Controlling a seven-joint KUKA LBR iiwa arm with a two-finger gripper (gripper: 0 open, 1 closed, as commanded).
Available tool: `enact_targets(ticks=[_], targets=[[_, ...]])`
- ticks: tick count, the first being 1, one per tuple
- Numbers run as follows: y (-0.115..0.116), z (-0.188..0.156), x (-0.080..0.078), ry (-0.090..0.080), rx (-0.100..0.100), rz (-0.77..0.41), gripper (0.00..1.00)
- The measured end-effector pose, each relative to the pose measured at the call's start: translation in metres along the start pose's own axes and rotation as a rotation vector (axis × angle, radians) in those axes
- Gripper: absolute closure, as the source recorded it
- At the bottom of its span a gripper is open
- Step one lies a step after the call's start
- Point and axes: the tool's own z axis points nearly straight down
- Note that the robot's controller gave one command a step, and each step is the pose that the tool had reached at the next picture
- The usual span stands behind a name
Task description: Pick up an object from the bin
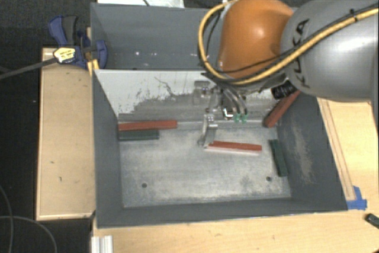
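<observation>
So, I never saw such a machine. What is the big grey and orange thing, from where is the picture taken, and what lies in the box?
It is a robot arm with an orange cover, reaching in from the right. One camera looks down from above, slightly sideways. The box is a grey metal bin. In it lie bars: a red-brown bar beside a dark green bar at the left, a red bar in the middle by the arm's end, a blackish bar at the right. Whether anything is held, I cannot tell.

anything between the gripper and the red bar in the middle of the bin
Nothing visible does: the gripper is right at the left end of that red bar, and the other bars lie apart near the left and right sides.
</observation>
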Motion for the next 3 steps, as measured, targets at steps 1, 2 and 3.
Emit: enact_targets(ticks=[1, 2, 3], targets=[[-0.118, 0.039, 0.028, -0.003, 0.004, -0.009, 0.0], [-0.1, 0.145, 0.005, 0.0, 0.0, -0.038, 0.0], [-0.101, 0.141, 0.003, -0.007, 0.0, -0.034, 1.0]])
